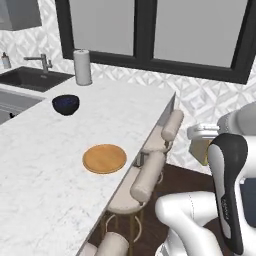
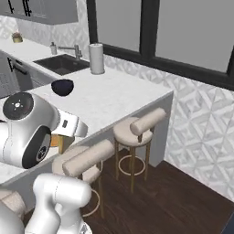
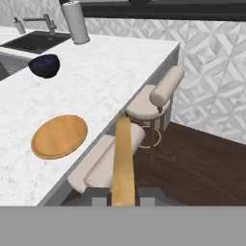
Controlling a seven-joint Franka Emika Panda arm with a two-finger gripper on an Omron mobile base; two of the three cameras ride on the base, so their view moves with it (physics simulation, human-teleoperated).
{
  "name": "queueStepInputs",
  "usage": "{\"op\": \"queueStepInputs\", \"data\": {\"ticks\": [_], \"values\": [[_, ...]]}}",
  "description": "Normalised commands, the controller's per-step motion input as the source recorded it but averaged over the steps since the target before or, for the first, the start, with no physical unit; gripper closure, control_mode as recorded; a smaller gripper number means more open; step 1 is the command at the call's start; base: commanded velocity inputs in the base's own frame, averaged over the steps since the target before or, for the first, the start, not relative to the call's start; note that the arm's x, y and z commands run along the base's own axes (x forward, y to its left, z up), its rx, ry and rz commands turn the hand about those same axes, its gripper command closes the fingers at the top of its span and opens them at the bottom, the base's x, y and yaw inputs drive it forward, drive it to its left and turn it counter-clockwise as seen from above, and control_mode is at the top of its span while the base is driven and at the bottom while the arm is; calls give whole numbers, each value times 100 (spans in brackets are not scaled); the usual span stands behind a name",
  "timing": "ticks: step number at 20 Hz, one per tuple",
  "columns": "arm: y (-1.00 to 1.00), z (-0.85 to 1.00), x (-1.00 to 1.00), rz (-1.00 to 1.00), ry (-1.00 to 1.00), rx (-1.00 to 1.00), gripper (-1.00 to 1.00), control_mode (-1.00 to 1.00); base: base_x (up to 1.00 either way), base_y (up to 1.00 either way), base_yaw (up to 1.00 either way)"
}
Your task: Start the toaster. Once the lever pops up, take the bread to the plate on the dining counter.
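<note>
A: Jaws? State and contents.

B: Pinched on the bread [image 3: 123, 158], seen edge-on in the hand view as a tan strip rising between the two dark tips. Gripper [image 3: 123, 194] held out over the stools [image 3: 144, 108], off the edge of the dining counter [image 3: 91, 77]. In the left base view, a sliver of pale bread [image 1: 202, 151] below the white hand at right.

A: Plate?

B: Orange-brown plate [image 1: 104, 158] bare, lying flat on the surface near the stool-side edge. Well apart from the bread; bread not yet above the surface.

A: Progress, judged from this?

B: Toaster stage presumably done, since slice already in the jaws and carried to the dining counter. Left: swing across over the plate, lower, release. Roughly the last stretch.

A: Anything else on the surface?

B: Dark blue bowl [image 1: 65, 104] farther back, paper towel roll [image 1: 83, 67] beyond it near the sink [image 1: 30, 78]. Neither in the direct line to the plate.

A: Hidden or unclear?

B: Plate mostly behind the arm in the right base view, just a small orange patch. Bread faces not visible, edge only, so degree of toasting unknown. Exact grip depth on the slice hard to judge.
</note>
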Motion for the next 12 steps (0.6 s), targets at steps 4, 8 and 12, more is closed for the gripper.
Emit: {"op": "queueStepInputs", "data": {"ticks": [4, 8, 12], "values": [[0, 0, 0, 0, 0, 0, 100, 100, 13, -54, 76], [0, 0, 0, 0, 0, 0, 100, 100, 17, -51, 77], [0, 0, 0, 0, 0, 0, 100, 100, 15, -53, 75]]}}
